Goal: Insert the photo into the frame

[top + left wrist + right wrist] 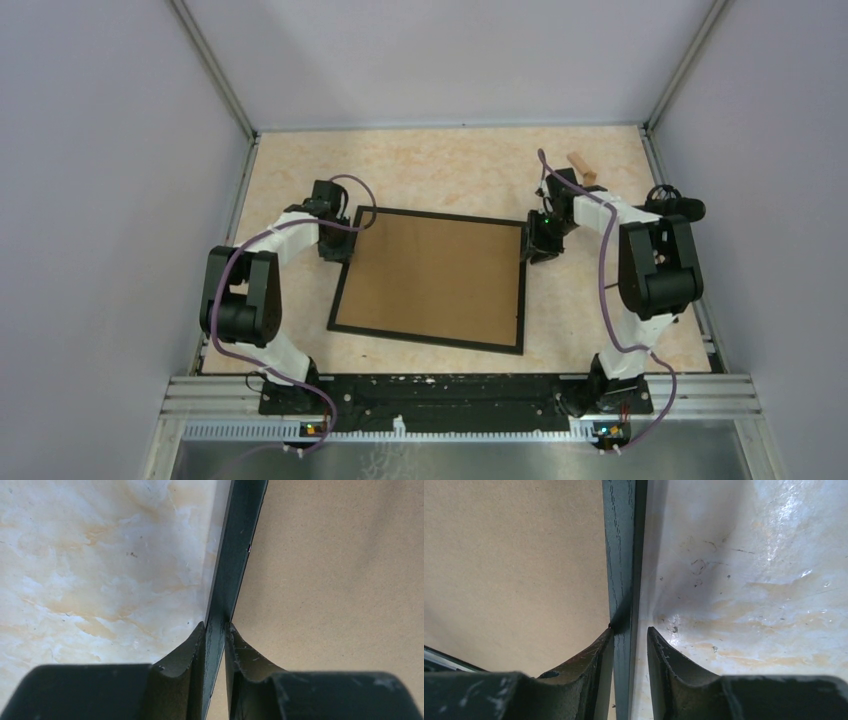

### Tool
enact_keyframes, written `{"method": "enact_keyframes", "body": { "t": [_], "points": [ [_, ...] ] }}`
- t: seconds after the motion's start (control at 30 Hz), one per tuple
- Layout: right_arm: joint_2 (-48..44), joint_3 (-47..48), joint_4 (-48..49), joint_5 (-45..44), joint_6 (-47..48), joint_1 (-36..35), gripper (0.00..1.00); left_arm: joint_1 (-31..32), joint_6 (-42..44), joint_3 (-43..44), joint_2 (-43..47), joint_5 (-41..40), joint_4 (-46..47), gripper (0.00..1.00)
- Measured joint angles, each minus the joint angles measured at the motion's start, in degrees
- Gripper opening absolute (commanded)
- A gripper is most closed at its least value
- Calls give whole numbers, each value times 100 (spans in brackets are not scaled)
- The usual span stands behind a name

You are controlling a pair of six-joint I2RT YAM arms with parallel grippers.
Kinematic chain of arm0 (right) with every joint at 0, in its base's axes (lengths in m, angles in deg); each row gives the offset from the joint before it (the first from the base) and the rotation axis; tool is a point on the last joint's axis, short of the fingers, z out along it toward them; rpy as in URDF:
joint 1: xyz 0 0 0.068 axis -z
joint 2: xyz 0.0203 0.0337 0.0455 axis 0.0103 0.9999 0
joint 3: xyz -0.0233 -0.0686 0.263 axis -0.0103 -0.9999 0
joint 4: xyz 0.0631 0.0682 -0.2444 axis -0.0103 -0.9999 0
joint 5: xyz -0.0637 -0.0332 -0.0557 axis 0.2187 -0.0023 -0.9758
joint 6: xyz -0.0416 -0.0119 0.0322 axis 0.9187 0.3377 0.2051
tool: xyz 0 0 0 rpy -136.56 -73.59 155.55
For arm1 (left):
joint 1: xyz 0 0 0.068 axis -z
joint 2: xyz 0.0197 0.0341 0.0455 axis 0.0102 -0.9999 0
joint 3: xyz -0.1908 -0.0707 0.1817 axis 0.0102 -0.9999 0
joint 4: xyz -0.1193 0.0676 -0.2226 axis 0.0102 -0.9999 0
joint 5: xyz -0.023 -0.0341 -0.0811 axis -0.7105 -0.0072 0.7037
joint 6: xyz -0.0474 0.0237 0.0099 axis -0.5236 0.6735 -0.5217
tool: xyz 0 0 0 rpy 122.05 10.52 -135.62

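The frame (341, 288) lies face down on the table, its brown backing board (430, 275) facing up inside a thin black edge. My left gripper (340, 250) is at the frame's left edge. In the left wrist view the gripper (216, 627) has its fingertips on either side of the black rail (235, 555). My right gripper (537, 250) is at the right edge. In the right wrist view that gripper (630, 629) straddles the rail (620, 540): the inner finger touches it and the outer finger (664, 660) stands apart. The photo is not in view.
A small wooden piece (583, 166) lies at the back right of the marbled tabletop (450, 160), behind the right arm. Grey walls close in the table on the left, back and right. The arm bases sit along the near rail (440, 395).
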Motion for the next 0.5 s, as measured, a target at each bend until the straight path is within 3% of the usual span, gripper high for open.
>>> {"method": "enact_keyframes", "body": {
  "t": [0.3,0.5],
  "points": [
    [278,221,-114,179,0,7,30,0,116,0,0,-20,11,8],
    [765,822,-686,103,48,-85,30,0,260,59,-68,17,-26,1]
  ]
}}
